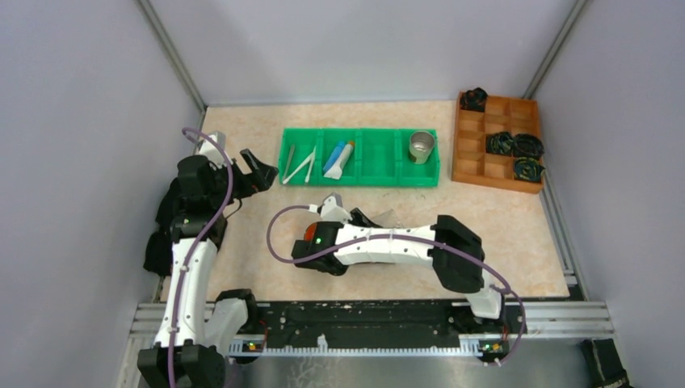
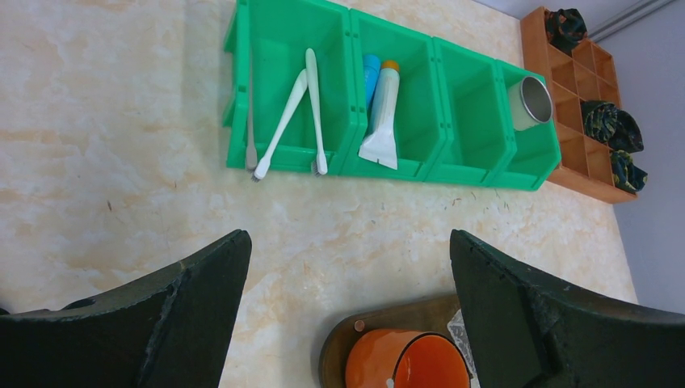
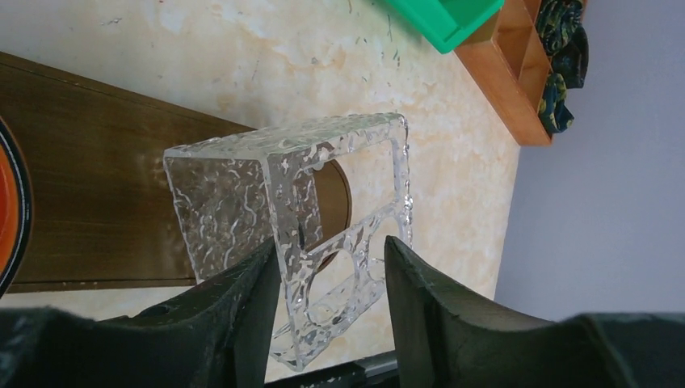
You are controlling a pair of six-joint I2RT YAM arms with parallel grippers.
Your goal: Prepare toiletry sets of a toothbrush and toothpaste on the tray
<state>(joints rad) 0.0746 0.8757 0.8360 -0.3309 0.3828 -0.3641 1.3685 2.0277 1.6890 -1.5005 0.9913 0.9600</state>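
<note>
Right pincer [image 3: 331, 242] straddles clear holder [image 3: 218, 202] on the tray [image 3: 97, 162] — seemingly loose.

Clear holder [image 3: 323, 186] upright on the tray [image 3: 89, 162]
The pincer [image 3: 331, 242] straddles the holder's near edge, jaws apart; orange cup [image 3: 8, 202] left of the holder, green bin [image 3: 440, 16] above it.

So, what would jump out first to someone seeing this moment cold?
The clear textured holder standing on the rounded end of the dark wooden tray, the right gripper straddling one of its walls. Then the bright green bin at the back of the table, with toothbrushes and tubes lying in its two left compartments, and an orange cup on the tray's other end.
</note>
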